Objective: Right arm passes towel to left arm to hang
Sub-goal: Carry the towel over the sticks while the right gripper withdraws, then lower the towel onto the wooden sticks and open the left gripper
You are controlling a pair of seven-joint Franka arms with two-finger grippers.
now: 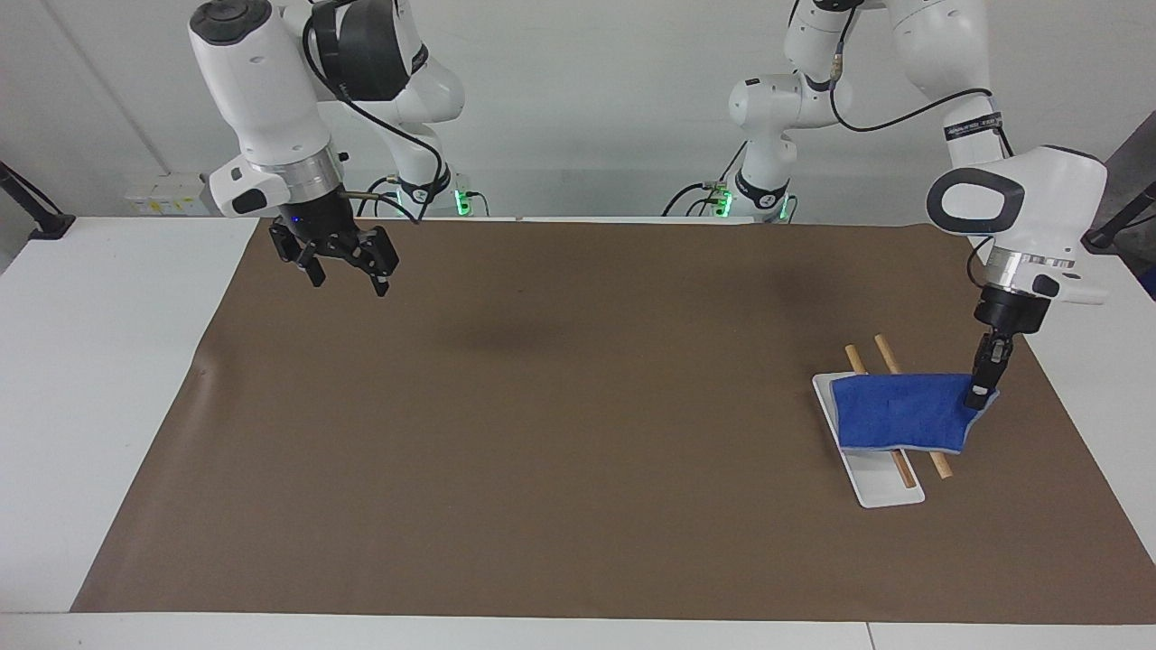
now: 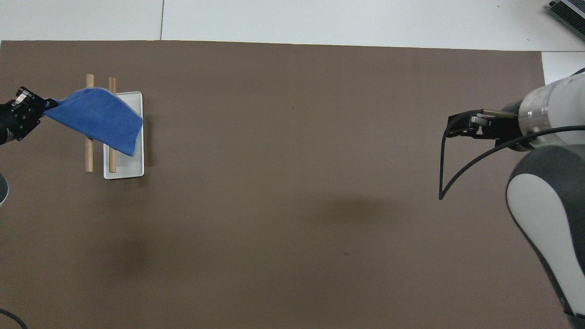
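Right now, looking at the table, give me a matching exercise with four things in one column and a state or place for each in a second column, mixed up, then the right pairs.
Things:
1. left end effector
2. right end effector
3. towel
4. white tray

States or places:
A. open, holding nothing, up over the right arm's end of the brown mat
B. lying flat on the mat under the two wooden rods
C. shut on one corner of the blue cloth
D. draped across the wooden rods

Pairs: 1-C, 2-A, 3-D, 4-B
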